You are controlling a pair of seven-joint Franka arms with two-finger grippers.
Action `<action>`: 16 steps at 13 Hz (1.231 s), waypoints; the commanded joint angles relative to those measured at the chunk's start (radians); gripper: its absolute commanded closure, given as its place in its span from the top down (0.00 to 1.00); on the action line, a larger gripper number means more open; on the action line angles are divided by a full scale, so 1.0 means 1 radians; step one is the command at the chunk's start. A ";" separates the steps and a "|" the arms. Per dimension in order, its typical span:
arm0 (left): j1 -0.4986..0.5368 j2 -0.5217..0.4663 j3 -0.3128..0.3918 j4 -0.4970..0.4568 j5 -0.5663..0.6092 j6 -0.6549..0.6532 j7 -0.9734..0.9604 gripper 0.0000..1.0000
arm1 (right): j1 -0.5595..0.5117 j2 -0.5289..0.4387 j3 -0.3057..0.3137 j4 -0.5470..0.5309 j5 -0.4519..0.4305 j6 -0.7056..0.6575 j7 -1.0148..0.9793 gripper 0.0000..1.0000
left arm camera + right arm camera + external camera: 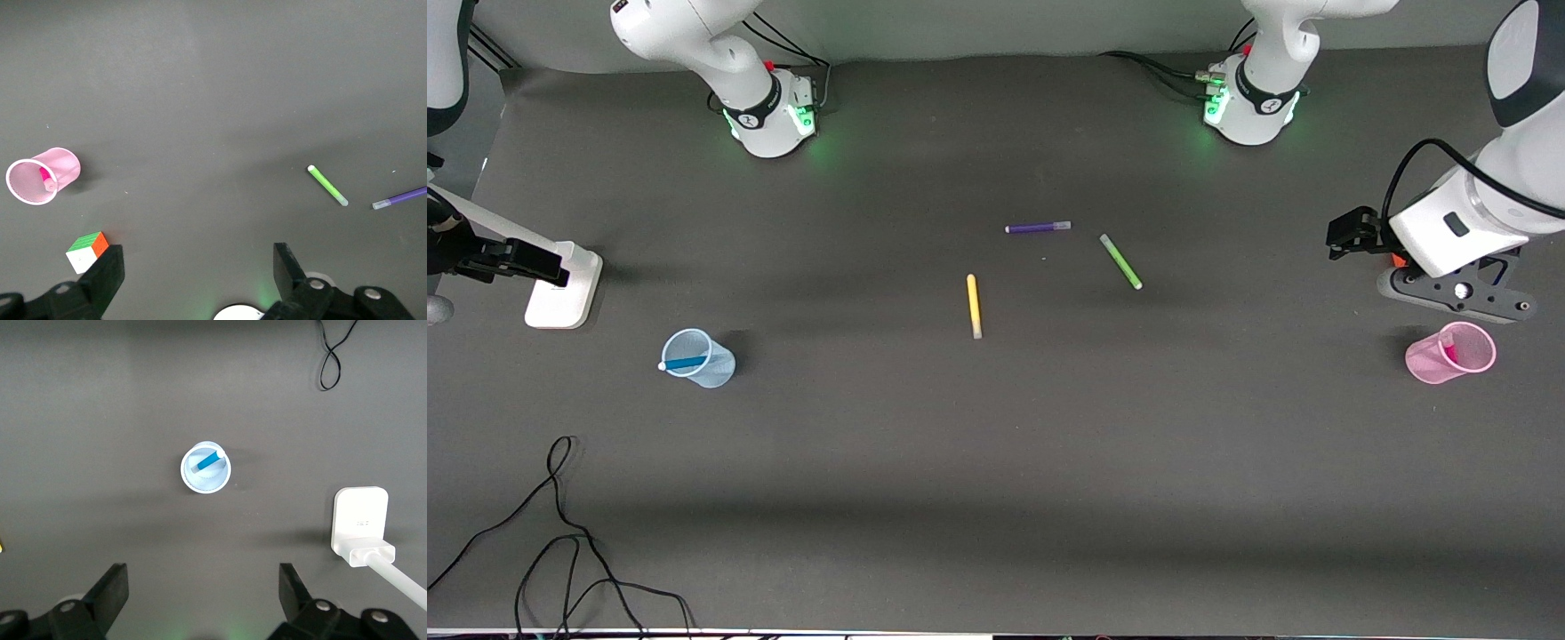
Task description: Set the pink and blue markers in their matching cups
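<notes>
The pale blue cup (710, 369) stands toward the right arm's end of the table with the blue marker (685, 363) leaning inside it; both show in the right wrist view, cup (219, 479) and marker (210, 461). The pink cup (1432, 364) stands at the left arm's end with the pink marker (1449, 349) inside it; both show in the left wrist view, cup (65, 163) and marker (45, 178). My left gripper (199, 261) is open and empty, up in the air beside the pink cup (1458, 292). My right gripper (203, 581) is open and empty, high above the table beside the blue cup.
A yellow pen (974, 306), a purple pen (1038, 228) and a green pen (1120, 261) lie mid-table. A white stand (560, 289) sits near the blue cup. A colour cube (88, 251) lies under my left hand. A black cable (560, 533) trails along the near edge.
</notes>
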 commanded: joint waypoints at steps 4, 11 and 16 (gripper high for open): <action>-0.011 -0.016 0.004 -0.014 0.013 -0.011 -0.008 0.99 | -0.348 -0.024 0.328 -0.008 0.022 0.018 -0.025 1.00; 0.024 -0.010 0.015 -0.023 0.015 -0.034 0.000 0.99 | -0.664 -0.034 0.652 0.000 0.014 0.013 -0.020 1.00; 0.047 -0.005 0.016 -0.029 0.015 -0.051 -0.020 0.99 | -0.656 -0.051 0.652 -0.034 0.014 0.003 -0.005 1.00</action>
